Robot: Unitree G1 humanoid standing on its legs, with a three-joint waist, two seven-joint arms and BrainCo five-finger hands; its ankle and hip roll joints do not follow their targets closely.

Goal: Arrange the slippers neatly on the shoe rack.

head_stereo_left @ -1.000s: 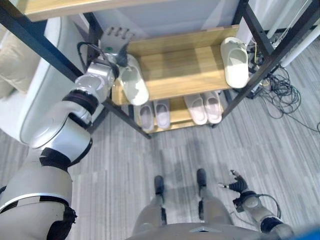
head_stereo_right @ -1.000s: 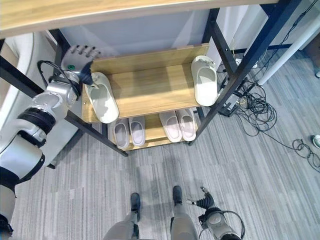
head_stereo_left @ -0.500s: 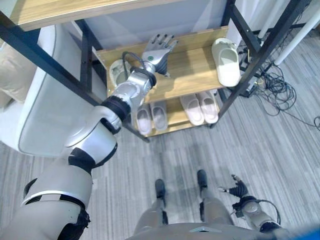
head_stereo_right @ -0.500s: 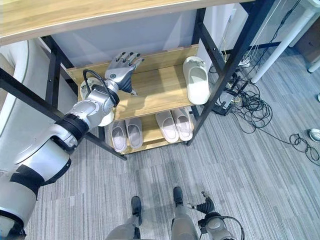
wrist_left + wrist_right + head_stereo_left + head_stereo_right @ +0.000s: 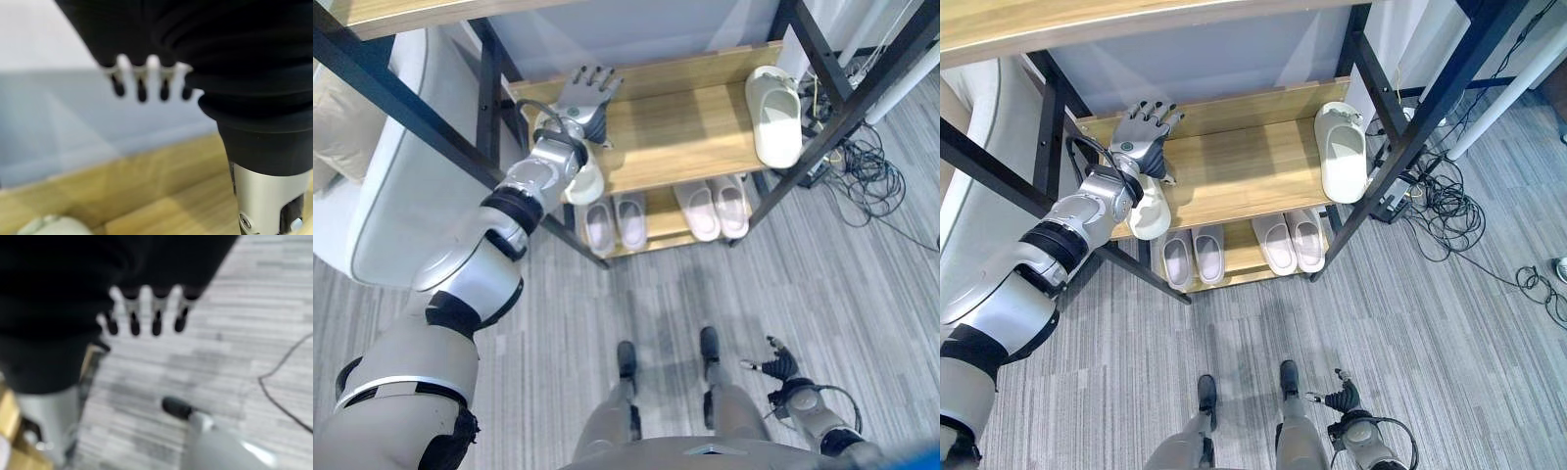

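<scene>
1. Whereas one second ago the left hand [image 5: 1144, 125] lay against the pale green foam slipper [image 5: 1150, 208] at the left end of the middle wooden shelf [image 5: 1234, 176], it now hovers above that shelf with fingers spread straight and nothing in its grasp. The slipper lies clear of the fingers, partly under the forearm, its heel jutting past the shelf's front edge.
2. Half a second ago this hand reached further toward the shelf's centre; it has since drawn back leftward.
3. Judgement: the slipper has been released but is not yet paired. Its mate, a second pale green foam slipper [image 5: 1342, 152], lies well apart at the right end of the same shelf.
4. Count: two green slippers on the middle shelf; four pale pink slippers on the bottom shelf, as a left pair [image 5: 1193, 258] and a right pair [image 5: 1292, 242], set side by side.
5. Right hand [image 5: 1340, 399]: low near the grey floor, fingers loosely extended, empty.
</scene>
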